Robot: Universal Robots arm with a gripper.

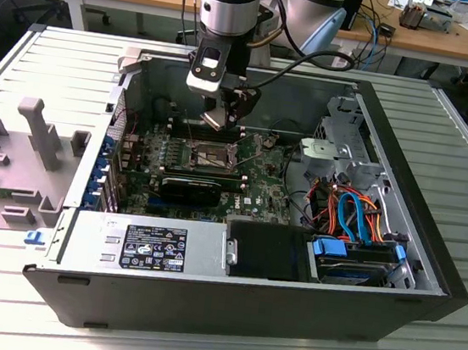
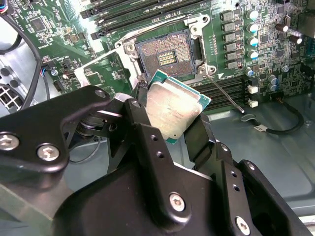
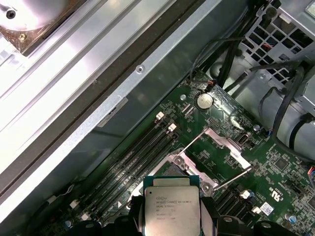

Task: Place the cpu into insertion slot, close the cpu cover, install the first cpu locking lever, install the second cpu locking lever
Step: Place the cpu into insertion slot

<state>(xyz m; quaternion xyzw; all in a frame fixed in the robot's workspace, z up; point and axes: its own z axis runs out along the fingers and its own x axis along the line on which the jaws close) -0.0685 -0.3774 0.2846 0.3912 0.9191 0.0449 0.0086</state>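
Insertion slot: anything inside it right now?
In the second wrist view the square dark insertion slot with silver rim holds no chip: bare contact field, gold pads at centre. The flat silver-grey square cpu, clamped in the black gripper, covers its near edge.

Print in view, none readable
I see fine print on the cpu (image 3: 171, 210), a black label (image 1: 154, 247) on the power supply (image 1: 93, 241) and white marks on the board (image 3: 256, 162); none reads clearly.
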